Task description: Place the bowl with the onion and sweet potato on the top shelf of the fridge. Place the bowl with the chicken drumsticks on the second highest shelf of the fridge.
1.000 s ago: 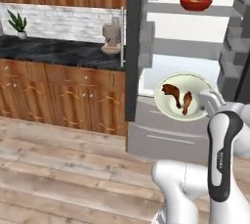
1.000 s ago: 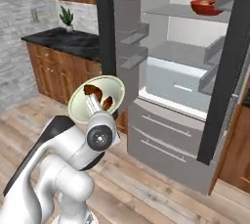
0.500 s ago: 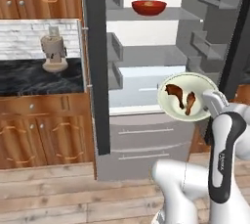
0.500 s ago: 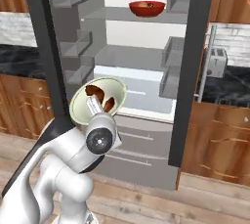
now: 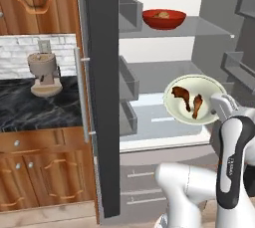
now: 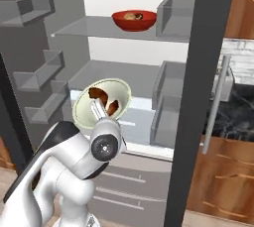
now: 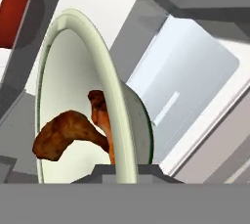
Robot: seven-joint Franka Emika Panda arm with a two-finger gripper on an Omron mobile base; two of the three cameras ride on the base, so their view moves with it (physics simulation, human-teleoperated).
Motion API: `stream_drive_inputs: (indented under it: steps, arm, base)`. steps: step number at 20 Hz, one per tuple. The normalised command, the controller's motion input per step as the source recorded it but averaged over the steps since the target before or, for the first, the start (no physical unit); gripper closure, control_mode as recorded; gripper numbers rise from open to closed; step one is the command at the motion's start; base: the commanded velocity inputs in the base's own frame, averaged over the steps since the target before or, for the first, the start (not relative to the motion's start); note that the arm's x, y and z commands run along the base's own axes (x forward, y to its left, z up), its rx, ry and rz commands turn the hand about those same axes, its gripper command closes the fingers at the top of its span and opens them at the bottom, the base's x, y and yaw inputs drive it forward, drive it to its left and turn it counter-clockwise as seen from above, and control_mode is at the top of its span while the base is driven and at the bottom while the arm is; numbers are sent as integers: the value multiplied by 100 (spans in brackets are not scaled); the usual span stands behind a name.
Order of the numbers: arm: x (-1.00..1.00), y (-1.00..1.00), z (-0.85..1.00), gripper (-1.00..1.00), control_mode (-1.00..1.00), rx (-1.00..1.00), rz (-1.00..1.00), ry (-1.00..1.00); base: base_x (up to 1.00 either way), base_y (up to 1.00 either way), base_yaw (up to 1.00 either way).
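Base has driven since the earlier pictures: the whole scene has shifted, and the fridge (image 5: pixel 164 48) now sits closer and more head-on, both doors open. Relative to the arm, the pale bowl (image 5: pixel 193 100) has kept its place, held up in front of the open compartment.

Gripper (image 7: pixel 123 169) is clamped on the pale bowl's rim at its lower edge; jaws closed onto the rim, with fingertips mostly hidden behind it. The bowl is tipped steeply, its opening turned toward the left base camera, nearly edge-on in the hand view.

Chicken drumsticks (image 5: pixel 187 99) are both inside the pale bowl, reddish-brown, thin bone ends showing, lying against the inner wall.

Red bowl (image 5: pixel 164 18) rests on the top shelf of the fridge (image 5: pixel 199 27), near its front edge. Something tan shows inside it (image 6: pixel 130 16); can't tell onion from sweet potato at this size.

The pale bowl hangs at about the height of the glass shelf one level down (image 6: pixel 119 72), in front of it, not touching.
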Motion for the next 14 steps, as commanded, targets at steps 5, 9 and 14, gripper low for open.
stream_drive_inputs:
  steps: [5, 9, 14]
  arm:
    - [20, 4, 0, 100, -100, 0, -3, 2]
    - [100, 39, 1, 100, -100, 4, -24, 5]
    - [83, 22, 4, 100, -100, 29, -21, 9]
  base:
    - [80, 10, -7]
    - [0, 0, 0]
    - [0, 0, 0]
